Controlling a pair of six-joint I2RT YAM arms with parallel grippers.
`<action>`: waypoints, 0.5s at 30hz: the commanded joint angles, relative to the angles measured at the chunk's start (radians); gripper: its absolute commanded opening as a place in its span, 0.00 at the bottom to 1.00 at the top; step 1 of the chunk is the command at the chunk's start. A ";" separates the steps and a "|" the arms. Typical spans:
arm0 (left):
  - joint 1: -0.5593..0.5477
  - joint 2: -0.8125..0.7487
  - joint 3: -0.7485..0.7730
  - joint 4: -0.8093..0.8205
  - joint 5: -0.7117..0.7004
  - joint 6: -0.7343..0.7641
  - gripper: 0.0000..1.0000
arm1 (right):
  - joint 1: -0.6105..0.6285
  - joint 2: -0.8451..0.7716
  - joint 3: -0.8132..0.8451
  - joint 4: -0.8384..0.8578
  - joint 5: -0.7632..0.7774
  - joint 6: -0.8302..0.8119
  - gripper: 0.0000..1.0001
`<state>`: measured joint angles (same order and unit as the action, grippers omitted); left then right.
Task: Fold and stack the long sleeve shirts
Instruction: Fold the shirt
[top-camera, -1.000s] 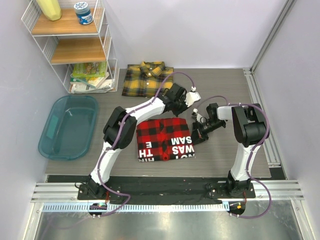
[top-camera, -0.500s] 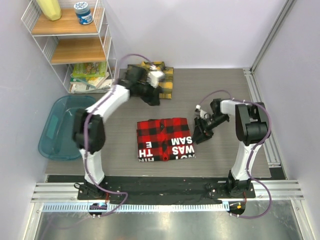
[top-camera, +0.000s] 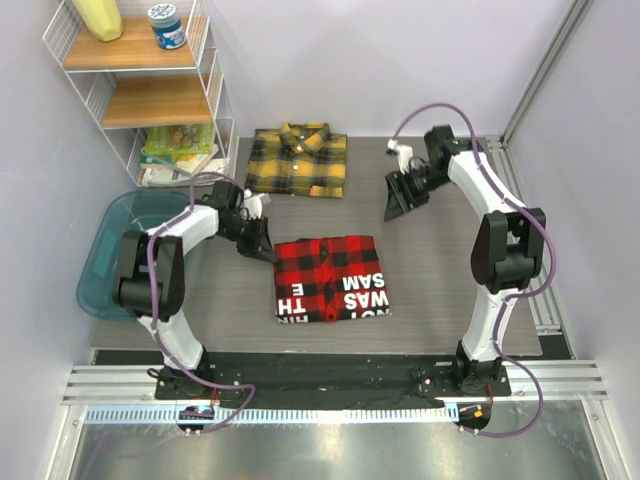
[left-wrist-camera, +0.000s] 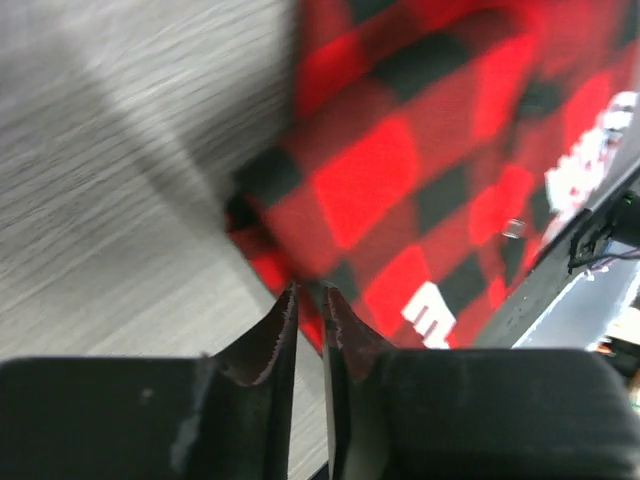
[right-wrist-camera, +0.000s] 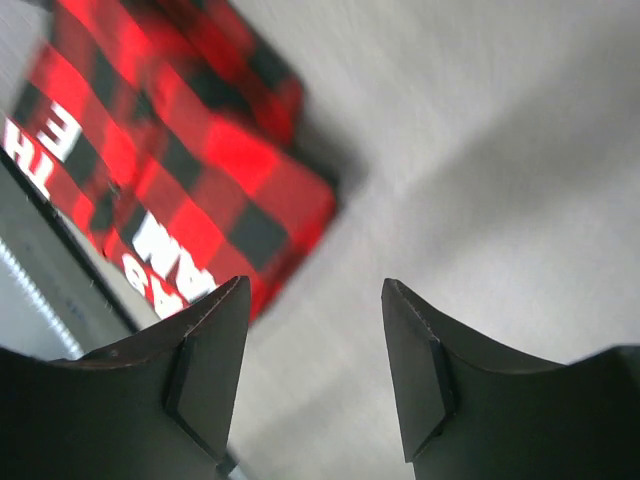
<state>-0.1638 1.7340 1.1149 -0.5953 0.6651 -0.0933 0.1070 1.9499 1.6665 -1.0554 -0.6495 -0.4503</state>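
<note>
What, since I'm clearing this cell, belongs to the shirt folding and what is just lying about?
Job: red-and-black shirt; yellow-and-black shirt.
Lying about: teal tub; wire shelf; yellow bottle; blue-lidded jar.

Off to my left a white wire rack (top-camera: 215, 95) stands at the table's far corner. A yellow bottle (top-camera: 98, 17) and a small blue jar (top-camera: 167, 26) sit on its top wooden shelf, and packets (top-camera: 178, 150) are stacked at the bottom. Just in front of it sits a teal plastic tub (top-camera: 135, 260). The grey wood-grain table (top-camera: 440, 290) lies under me.
</note>
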 joint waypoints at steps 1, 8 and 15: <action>0.017 0.088 0.005 0.049 -0.010 -0.089 0.12 | 0.072 0.055 0.185 -0.009 -0.087 -0.053 0.61; -0.052 0.327 0.137 0.164 0.106 -0.169 0.09 | 0.166 0.095 0.249 0.103 -0.119 -0.085 0.73; -0.088 0.343 0.185 0.281 0.136 -0.253 0.13 | 0.230 0.195 0.355 0.115 -0.058 -0.097 0.70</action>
<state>-0.2459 2.0922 1.3090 -0.4202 0.8055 -0.3038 0.3058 2.1162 1.9343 -0.9783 -0.7376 -0.5190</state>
